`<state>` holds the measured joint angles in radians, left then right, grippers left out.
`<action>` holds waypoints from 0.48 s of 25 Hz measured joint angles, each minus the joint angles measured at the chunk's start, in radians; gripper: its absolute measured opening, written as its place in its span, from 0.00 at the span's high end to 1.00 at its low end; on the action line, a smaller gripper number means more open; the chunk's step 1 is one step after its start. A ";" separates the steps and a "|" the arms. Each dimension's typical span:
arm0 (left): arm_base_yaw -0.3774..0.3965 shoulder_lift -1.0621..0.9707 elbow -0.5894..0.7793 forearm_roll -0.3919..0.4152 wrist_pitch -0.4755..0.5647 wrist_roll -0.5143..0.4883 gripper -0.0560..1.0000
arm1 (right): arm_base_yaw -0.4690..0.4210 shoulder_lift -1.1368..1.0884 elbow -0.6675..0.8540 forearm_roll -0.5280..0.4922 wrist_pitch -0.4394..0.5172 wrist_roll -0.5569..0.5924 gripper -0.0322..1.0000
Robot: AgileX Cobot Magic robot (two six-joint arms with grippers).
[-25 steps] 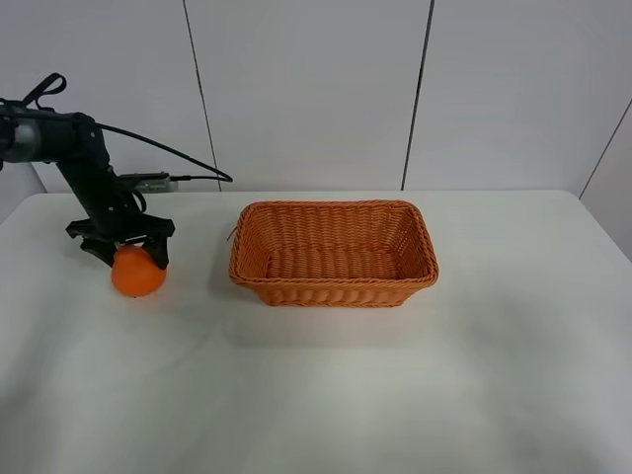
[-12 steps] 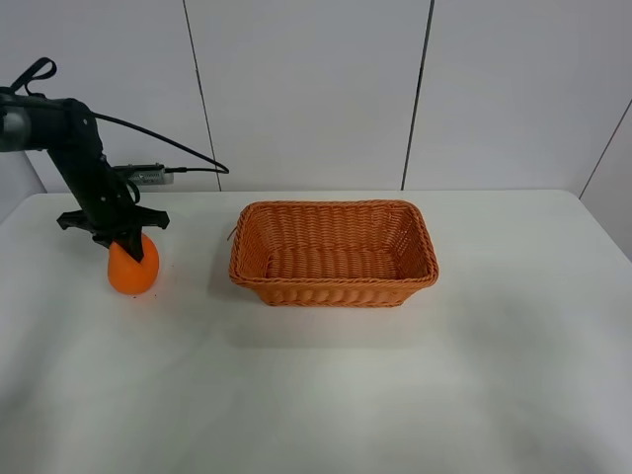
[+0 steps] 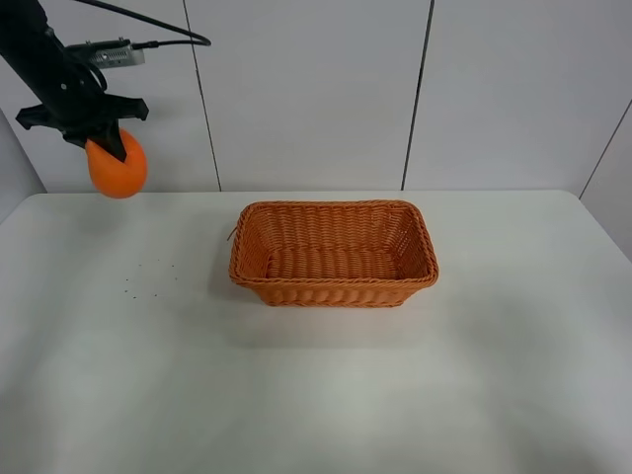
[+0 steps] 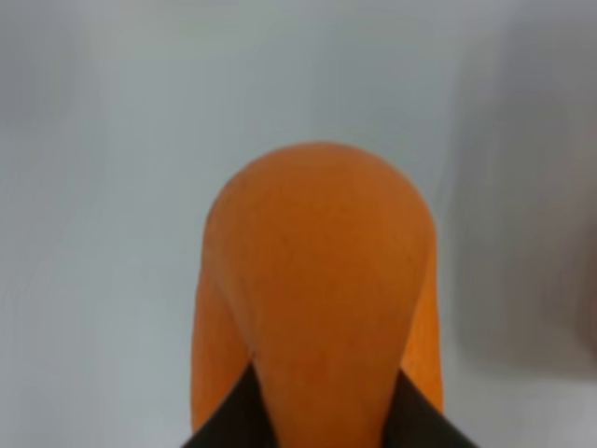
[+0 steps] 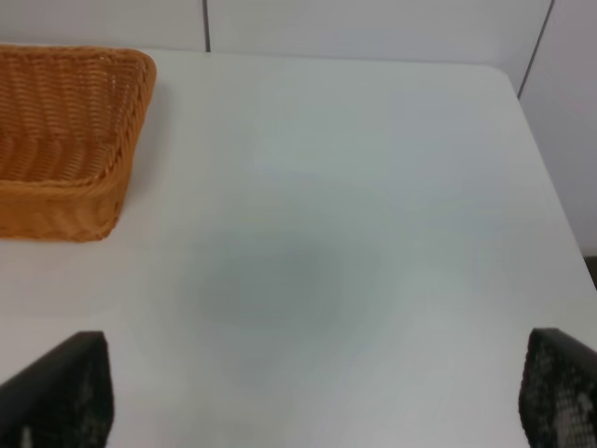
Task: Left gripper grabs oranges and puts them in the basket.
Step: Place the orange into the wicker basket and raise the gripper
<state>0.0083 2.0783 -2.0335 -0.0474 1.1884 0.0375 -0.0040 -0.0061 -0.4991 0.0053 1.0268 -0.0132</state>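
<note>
My left gripper (image 3: 104,141) is shut on the orange (image 3: 117,168) and holds it high above the table's far left, well left of the basket (image 3: 334,255). In the left wrist view the orange (image 4: 317,280) fills the middle, with the black fingers (image 4: 233,420) pressed on its sides. The wicker basket stands empty at the table's middle; its corner also shows in the right wrist view (image 5: 65,140). My right gripper (image 5: 298,397) is open over the bare table, right of the basket; only its two black fingertips (image 5: 65,387) show.
The white table (image 3: 316,375) carries a few dark specks (image 3: 148,276) at the left where the orange lay. A panelled white wall (image 3: 415,89) runs behind. The table's right edge shows in the right wrist view (image 5: 550,187).
My left gripper has lifted the orange off the table, straight up and slightly back, from table level to well above it. The basket has not moved.
</note>
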 joint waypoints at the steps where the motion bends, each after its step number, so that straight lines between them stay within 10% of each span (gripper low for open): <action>1: -0.005 -0.001 -0.012 0.000 0.000 -0.001 0.74 | 0.000 0.000 0.000 0.000 0.000 0.000 0.30; 12: -0.296 0.000 -0.027 -0.008 -0.001 -0.009 0.74 | 0.000 0.000 0.000 0.000 0.000 0.000 0.30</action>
<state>-0.2878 2.0780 -2.0608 -0.0555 1.1875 0.0287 -0.0040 -0.0061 -0.4991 0.0053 1.0268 -0.0132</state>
